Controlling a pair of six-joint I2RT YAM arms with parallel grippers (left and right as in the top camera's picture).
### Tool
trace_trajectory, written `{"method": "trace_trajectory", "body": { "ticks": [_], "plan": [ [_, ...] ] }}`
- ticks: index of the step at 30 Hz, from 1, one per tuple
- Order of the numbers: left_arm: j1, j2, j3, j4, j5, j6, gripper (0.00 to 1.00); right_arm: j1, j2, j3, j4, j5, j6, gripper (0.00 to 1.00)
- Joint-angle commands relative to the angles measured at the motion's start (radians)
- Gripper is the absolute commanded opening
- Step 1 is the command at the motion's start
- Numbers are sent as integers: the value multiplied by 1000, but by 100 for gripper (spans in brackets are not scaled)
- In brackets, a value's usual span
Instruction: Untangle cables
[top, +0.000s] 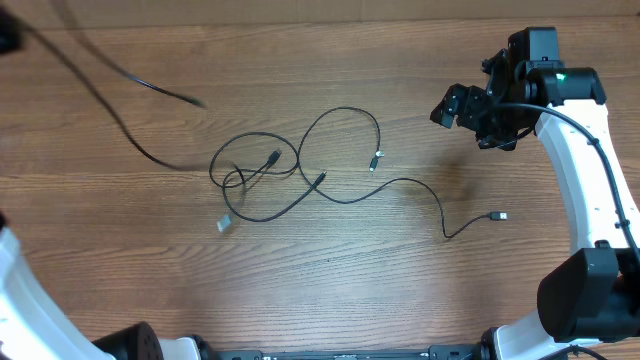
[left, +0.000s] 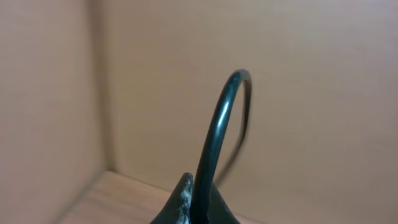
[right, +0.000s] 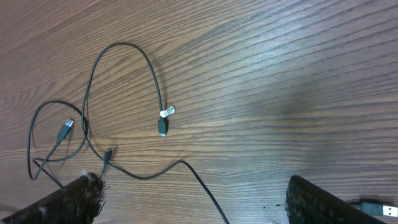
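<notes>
The cables (top: 270, 175) lie in a loose tangle at the middle of the wooden table (top: 400, 290). Several loops cross each other left of centre. One strand runs out to the right and ends in a small plug (top: 497, 216) lying apart from the knot. A silver-tipped plug (top: 375, 160) rests at the end of a tall loop just right of the tangle, and a pale plug (top: 225, 222) sits at its lower left.

In the left wrist view the left gripper (left: 199, 199) is closed on a single cable (left: 214, 124). This cable rises from between the fingertips at the bottom of the frame, arches over, and is seen against a plain tan wall (left: 311, 93). Overhead, two blurred dark strands cross the upper left of the frame, and one of them curves down to the left edge of the tangle.

The right gripper (top: 465, 112) hangs in the upper right of the overhead frame, well apart from the cables. In its own camera its fingers (right: 81, 196) stand wide apart with nothing held between them. The silver-tipped plug (right: 163, 127) and a USB plug (right: 67, 127) show on the wood beyond.
</notes>
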Motion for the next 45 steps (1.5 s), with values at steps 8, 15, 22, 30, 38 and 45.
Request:
{"method": "trace_trajectory", "body": {
  "ticks": [8, 15, 22, 30, 38, 45],
  "plan": [
    [441, 193, 3, 62, 151, -164, 4, 5, -26, 30, -2, 1, -16, 96],
    [441, 433, 3, -59, 117, -222, 4, 5, -26, 30, -20, 2, -16, 96],
    [422, 651, 3, -163, 57, -206, 17, 5, -26, 30, -33, 1, -16, 96],
    [388, 683, 4, -182, 45, -215, 99, 5, -26, 30, -29, 1, -16, 96],
    [327, 447, 8, -121, 339, -132, 99, 5, -26, 30, -26, 1, -16, 96],
    [9, 321, -3, -443, 509, 247, 100, 5, -26, 30, -23, 1, -16, 96]
  ]
}}
